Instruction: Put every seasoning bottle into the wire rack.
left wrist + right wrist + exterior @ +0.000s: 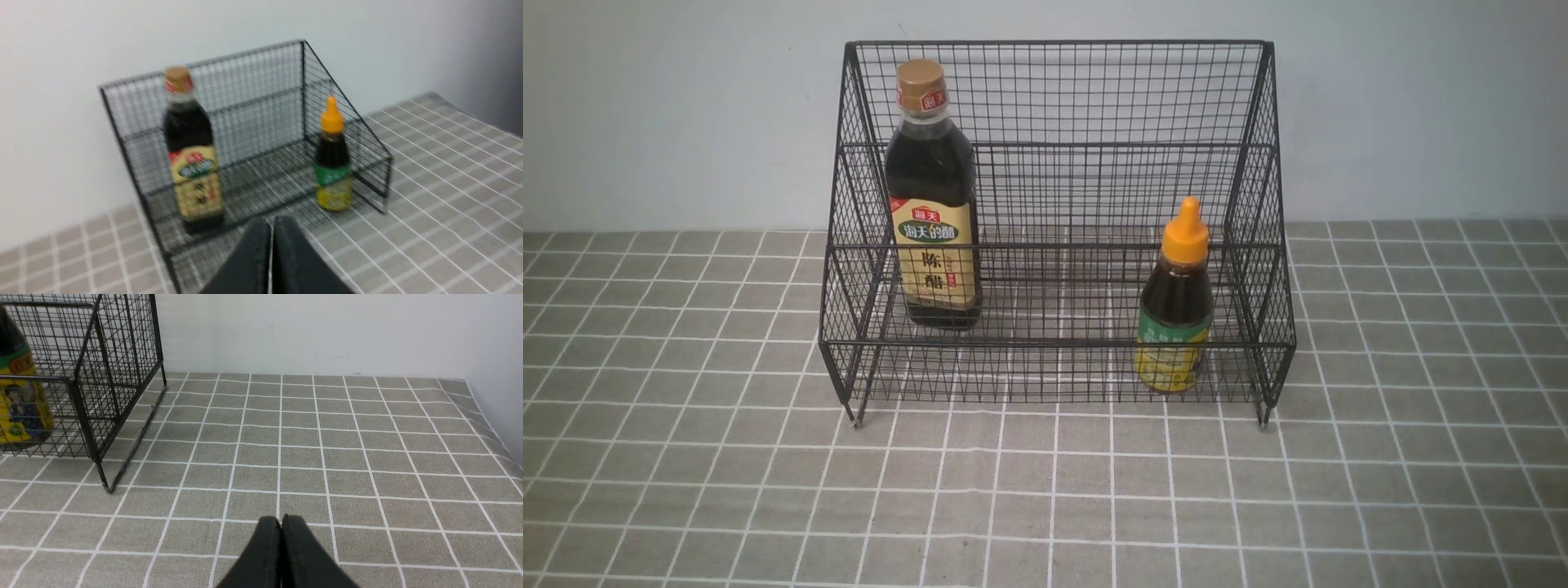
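Nearest to us, our left gripper (271,228) has its two dark fingers pressed together with nothing between them. It hangs in front of the wire rack (261,102), apart from it, pointed toward the gap between the two bottles. Our right gripper (281,524) is likewise closed tight and empty, over bare checked tablecloth (327,457) off to the rack's right side, well apart from the rack's corner foot.

Neither arm shows in the front view, where the tablecloth (1045,506) runs up to the wire rack (1058,237), standing on short feet against the pale wall (645,106).

Both bottles stand upright inside the rack. The short bottle (1176,306), with its orange pointed cap and green-yellow label, sits on the lower front tier toward the right side; in the right wrist view only its label (18,404) and dark shoulder show, behind the mesh. The tall bottle (931,200), gold-capped with a tan label, stands toward the left, seemingly on the higher tier behind, though the mesh makes that hard to tell.
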Action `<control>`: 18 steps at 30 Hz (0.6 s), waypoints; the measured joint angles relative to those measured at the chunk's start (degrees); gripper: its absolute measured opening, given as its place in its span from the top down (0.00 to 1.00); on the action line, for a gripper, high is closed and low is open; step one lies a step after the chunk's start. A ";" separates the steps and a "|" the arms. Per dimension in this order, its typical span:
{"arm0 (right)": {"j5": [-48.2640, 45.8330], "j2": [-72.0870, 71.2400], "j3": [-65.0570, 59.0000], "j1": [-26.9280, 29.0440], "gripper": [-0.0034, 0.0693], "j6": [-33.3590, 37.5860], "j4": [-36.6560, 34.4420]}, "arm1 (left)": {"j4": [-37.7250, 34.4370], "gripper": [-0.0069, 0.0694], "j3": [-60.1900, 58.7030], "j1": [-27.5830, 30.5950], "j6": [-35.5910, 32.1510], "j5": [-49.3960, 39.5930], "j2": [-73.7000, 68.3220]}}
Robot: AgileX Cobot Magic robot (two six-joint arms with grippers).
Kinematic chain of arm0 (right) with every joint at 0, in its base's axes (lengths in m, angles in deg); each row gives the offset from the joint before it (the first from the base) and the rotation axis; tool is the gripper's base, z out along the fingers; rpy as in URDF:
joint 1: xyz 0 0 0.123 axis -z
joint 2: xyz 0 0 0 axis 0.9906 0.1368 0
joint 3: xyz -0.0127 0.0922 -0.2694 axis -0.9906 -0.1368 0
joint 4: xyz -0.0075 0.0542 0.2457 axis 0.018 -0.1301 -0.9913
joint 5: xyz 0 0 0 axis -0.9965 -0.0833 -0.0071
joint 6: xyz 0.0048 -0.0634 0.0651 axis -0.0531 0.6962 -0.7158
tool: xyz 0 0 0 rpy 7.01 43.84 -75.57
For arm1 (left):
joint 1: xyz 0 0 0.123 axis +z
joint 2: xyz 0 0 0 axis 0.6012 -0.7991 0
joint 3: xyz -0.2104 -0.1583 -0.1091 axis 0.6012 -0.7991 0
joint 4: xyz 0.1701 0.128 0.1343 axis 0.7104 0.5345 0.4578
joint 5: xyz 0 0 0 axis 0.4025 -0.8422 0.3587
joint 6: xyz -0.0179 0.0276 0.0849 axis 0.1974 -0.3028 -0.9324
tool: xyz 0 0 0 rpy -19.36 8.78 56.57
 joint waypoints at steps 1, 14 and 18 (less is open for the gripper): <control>0.00 0.00 0.00 0.00 0.97 0.00 0.00 | 0.51 0.92 -0.21 0.00 0.38 0.87 0.00; 0.00 0.00 0.00 0.00 0.97 0.00 0.00 | 27.17 0.92 -25.45 0.00 19.79 19.06 6.30; 0.00 0.00 0.00 0.00 0.97 0.00 0.00 | 30.39 0.92 -34.09 0.09 24.00 20.71 10.02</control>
